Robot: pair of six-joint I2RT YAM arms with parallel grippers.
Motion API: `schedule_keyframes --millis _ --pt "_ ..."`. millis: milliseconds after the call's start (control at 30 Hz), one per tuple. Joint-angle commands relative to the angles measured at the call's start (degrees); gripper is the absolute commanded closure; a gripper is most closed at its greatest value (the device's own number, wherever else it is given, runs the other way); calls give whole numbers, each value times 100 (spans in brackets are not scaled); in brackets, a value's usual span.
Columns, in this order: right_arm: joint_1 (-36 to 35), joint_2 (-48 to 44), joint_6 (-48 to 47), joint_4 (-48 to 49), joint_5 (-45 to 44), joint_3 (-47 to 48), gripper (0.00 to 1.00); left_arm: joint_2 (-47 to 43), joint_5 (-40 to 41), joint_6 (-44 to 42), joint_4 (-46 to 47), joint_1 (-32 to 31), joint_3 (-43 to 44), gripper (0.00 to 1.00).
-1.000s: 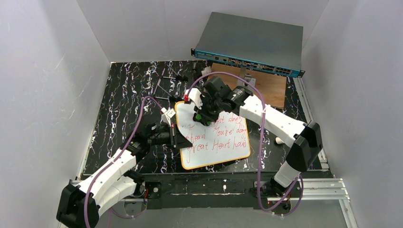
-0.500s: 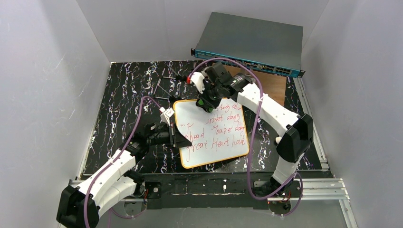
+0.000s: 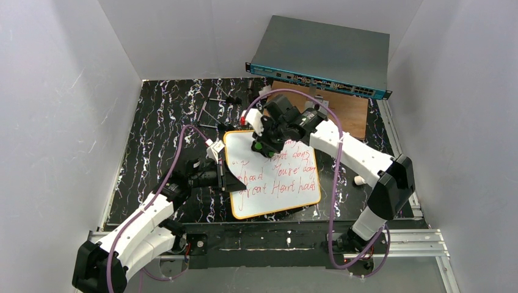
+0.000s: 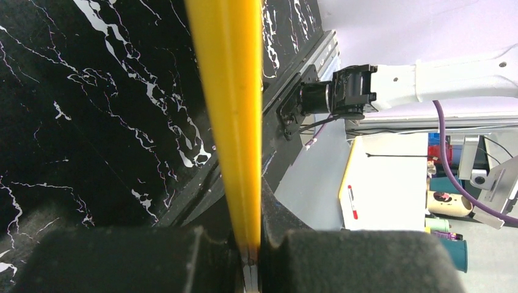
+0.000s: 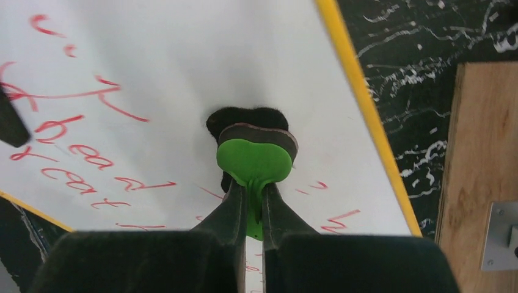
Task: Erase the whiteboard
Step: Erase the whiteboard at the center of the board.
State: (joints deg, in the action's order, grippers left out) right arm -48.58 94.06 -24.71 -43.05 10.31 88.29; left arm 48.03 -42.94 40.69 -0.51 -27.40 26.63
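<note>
The whiteboard (image 3: 275, 177) is held up above the black marbled table, white with an orange-yellow frame and red handwritten lines; its far part is wiped blank. My left gripper (image 3: 221, 174) is shut on the board's left frame edge (image 4: 235, 122). My right gripper (image 3: 264, 146) is shut on a green eraser (image 5: 253, 160) whose black felt pad (image 5: 244, 119) presses on the board (image 5: 153, 67) near its far middle. Red writing shows left of and below the eraser.
A brown wooden board (image 3: 342, 110) lies at the back right, also seen in the right wrist view (image 5: 482, 152). A grey network switch (image 3: 324, 55) stands tilted behind it. Thin metal rods (image 3: 211, 110) lie at the back. A small white object (image 3: 359, 180) sits right of the whiteboard.
My right gripper with the eraser swept from the board's far middle to its far edge, then came back toward the far middle. More of the top line is gone. The left gripper kept its hold.
</note>
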Motion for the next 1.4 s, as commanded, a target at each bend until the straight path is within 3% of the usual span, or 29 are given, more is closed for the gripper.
schedule_keyframes --millis 0,233,433,533,633,733,867,1033,1200,1233,1367 --pt "539 269 329 325 -628 179 99 -316 -512 -630 701 -90 439 100" --pt "369 726 337 -69 -263 1081 99 -294 -539 -624 688 -90 433 100" --pt "-51 148 -481 -271 702 -10 99 -289 -533 -631 723 -91 395 100" --pt "196 -167 -296 330 -138 -665 99 -296 -558 -611 772 -90 369 100" --pt "659 174 185 536 -720 5 99 -302 -605 -588 772 -90 373 100" --pt "561 713 192 -56 -253 1047 99 -294 -634 -581 746 -90 404 100" --pt "144 -240 -699 -346 1375 -439 99 -267 -625 -594 795 -90 407 100" --pt "345 -514 -391 329 611 -1071 99 -209 -668 -539 930 -90 377 100" --pt "775 -52 231 575 -284 -259 99 -142 -724 -537 904 -90 394 100" --pt "771 227 337 446 -260 291 99 -98 -754 -528 900 -90 422 100" --pt "597 499 281 40 143 853 99 -51 -769 -537 895 -90 449 100"
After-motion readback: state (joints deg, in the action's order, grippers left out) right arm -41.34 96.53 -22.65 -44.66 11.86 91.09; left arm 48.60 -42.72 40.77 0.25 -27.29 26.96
